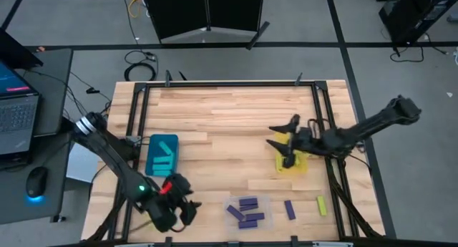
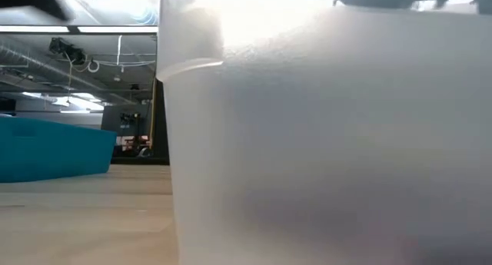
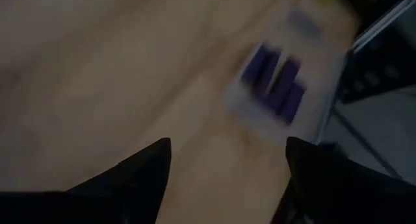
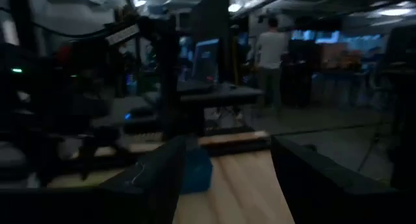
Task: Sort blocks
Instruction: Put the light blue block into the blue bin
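Note:
In the high view my left gripper [image 1: 187, 204] hovers open near the table's near edge, between the teal bin [image 1: 162, 155] and the clear bin [image 1: 248, 211]. Cyan blocks [image 1: 164, 160] lie in the teal bin and purple blocks [image 1: 247, 210] in the clear one. The left wrist view shows its gripper [image 3: 227, 152] empty, with the purple blocks [image 3: 276, 81] ahead. My right gripper [image 1: 280, 143] is open over the yellow bin [image 1: 293, 162]. It holds nothing in the right wrist view [image 4: 227, 185]. One purple block [image 1: 289, 209] and one yellow-green block [image 1: 322, 205] lie flat on the table.
A black frame [image 1: 229, 84] borders the wooden table top. The clear bin's wall [image 2: 330, 142] fills most of the low view, with the teal bin [image 2: 54, 146] to its left. A laptop [image 1: 16, 107] and a mouse [image 1: 36, 181] sit on a side table to the left.

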